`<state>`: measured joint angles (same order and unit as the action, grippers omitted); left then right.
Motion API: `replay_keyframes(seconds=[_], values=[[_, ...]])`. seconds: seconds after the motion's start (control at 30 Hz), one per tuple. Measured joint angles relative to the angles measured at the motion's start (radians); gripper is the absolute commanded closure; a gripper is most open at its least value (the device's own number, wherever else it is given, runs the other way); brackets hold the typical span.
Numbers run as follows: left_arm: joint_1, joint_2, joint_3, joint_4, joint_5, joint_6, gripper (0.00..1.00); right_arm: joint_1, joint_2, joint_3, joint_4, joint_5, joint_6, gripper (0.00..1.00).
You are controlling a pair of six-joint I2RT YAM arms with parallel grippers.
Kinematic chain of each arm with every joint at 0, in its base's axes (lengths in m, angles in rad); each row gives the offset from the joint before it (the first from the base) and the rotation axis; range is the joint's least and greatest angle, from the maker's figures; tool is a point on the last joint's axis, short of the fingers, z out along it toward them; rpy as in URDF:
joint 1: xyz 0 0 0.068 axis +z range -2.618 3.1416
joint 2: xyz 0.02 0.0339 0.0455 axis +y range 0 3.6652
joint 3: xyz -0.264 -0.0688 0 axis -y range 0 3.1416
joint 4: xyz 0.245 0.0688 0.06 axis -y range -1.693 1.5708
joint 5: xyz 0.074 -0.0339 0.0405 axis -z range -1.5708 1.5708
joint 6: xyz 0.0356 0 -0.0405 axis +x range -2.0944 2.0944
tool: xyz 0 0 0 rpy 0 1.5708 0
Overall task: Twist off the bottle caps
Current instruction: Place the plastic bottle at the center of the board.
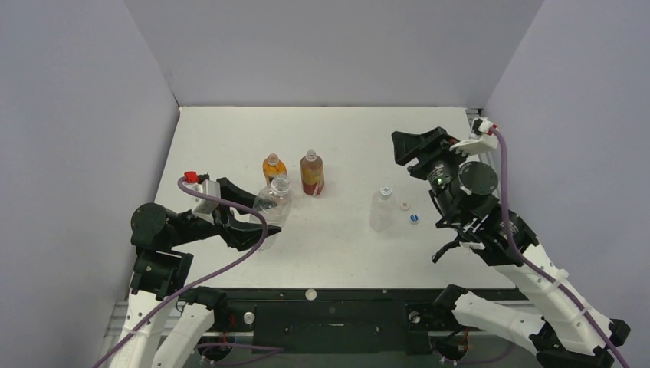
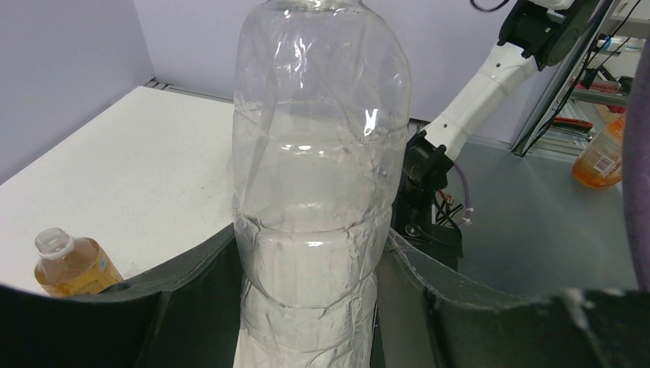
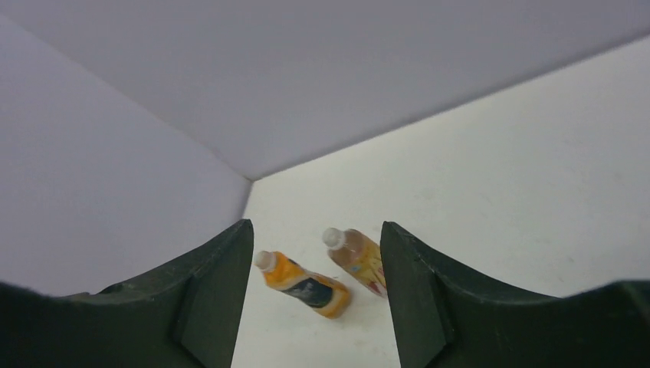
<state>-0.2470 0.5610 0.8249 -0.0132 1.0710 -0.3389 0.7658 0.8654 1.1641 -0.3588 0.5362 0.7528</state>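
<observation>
At the left the left pincer (image 1: 263,215) is clamped on the large clear bottle (image 2: 322,153), one finger pressed to each side of its lower body, holding it upright near the worktop's (image 1: 337,253) left half. From above its mouth looks uncapped, though I cannot be sure. Just beyond it on the far side stand the orange bottle (image 1: 274,167) and, close to its right, the reddish-brown bottle (image 1: 312,175). Both are upright with their long axes vertical, and the right wrist view shows their necks bare, with no caps on. The large clear bottle looks like the next work, and the left arm is far the nearer to these two. Further right stands the small clear bottle (image 1: 382,211); whether its neck is capped is too small to tell. Beside it on the worktop lie a loose white cap (image 1: 404,205) and a loose blue cap (image 1: 414,218). At the far right the right pincer (image 3: 316,226) hangs raised with its jaws parted and nothing between them, touching nothing. The uncapped pair lies well off to its left, framed in its gap.
</observation>
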Motion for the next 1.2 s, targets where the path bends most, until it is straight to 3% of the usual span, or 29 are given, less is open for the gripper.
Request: replay_keyframes(seconds=[0.13,0.27,0.37,0.47,0.67,0.8,0.87,0.93,1.03,1.1,1.13,1.2], values=[[0.000,0.000,0.000,0.003,-0.006,-0.007,1.00,0.060,0.064,0.184,0.031,-0.230,-0.111,0.38],[0.000,0.000,0.000,0.007,-0.016,-0.020,1.00,0.226,0.160,0.289,0.116,-0.473,-0.216,0.32],[0.000,0.000,0.000,0.009,-0.019,-0.022,1.00,0.326,0.223,0.317,0.138,-0.566,-0.272,0.23],[0.000,0.001,0.000,0.008,-0.019,-0.022,1.00,0.406,0.324,0.365,0.132,-0.627,-0.326,0.24],[0.000,0.004,0.000,0.004,-0.019,-0.023,1.00,0.475,0.440,0.443,0.111,-0.638,-0.388,0.35],[0.000,0.003,0.005,0.003,-0.018,-0.023,1.00,0.480,0.457,0.478,0.110,-0.628,-0.407,0.58],[-0.001,0.000,0.007,0.006,-0.013,-0.023,1.00,0.480,0.457,0.478,0.106,-0.611,-0.409,0.76],[0.000,-0.005,0.007,0.006,-0.012,-0.024,1.00,0.479,0.457,0.478,0.106,-0.592,-0.412,0.88],[0.000,-0.005,0.007,0.007,-0.012,-0.027,0.98,0.480,0.457,0.473,0.110,-0.572,-0.409,0.96],[0.000,-0.004,0.007,0.004,-0.013,-0.031,0.71,0.480,0.457,0.470,0.114,-0.558,-0.410,1.00],[0.000,-0.004,0.007,0.003,-0.014,-0.034,0.35,0.481,0.457,0.467,0.117,-0.549,-0.410,1.00],[0.000,-0.002,0.007,0.000,-0.016,-0.040,0.01,0.484,0.456,0.462,0.123,-0.534,-0.410,1.00]])
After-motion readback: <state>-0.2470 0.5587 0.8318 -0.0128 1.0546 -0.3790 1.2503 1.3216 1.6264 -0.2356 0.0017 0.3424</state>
